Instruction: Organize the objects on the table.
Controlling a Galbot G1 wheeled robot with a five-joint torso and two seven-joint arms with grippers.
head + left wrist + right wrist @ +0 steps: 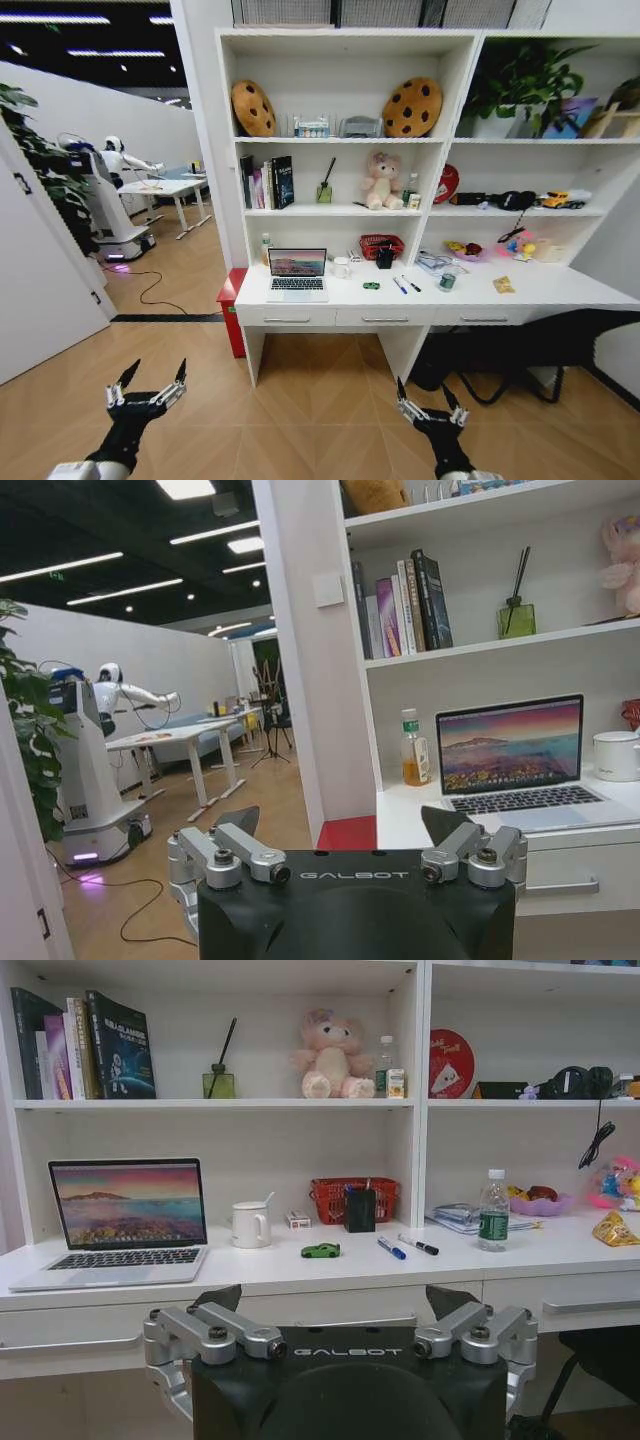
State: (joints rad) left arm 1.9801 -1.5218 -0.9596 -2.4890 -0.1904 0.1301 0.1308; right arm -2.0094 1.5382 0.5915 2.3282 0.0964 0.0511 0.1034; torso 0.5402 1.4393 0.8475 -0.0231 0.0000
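Observation:
The white table (560, 290) stands across the wooden floor from me, well beyond both grippers. An open silver laptop (297, 272) (515, 755) (125, 1220) sits at its left end. To the right lie a small green item (371, 286) (320, 1250), two pens (400, 285) (413, 286) (391, 1248) (418, 1245), a clear bottle (447, 280) (493, 1210) and a yellow packet (504, 285) (612, 1230). My left gripper (147, 385) (342, 825) and right gripper (430, 400) (335, 1300) hang low over the floor, both open and holding nothing.
A red mesh basket (352, 1198) and a white mug (250, 1225) stand at the back of the desk, an amber bottle (413, 748) left of the laptop. A red bin (230, 300) sits at the desk's left end, a black chair (520, 350) under its right. Another robot (110, 200) stands far left.

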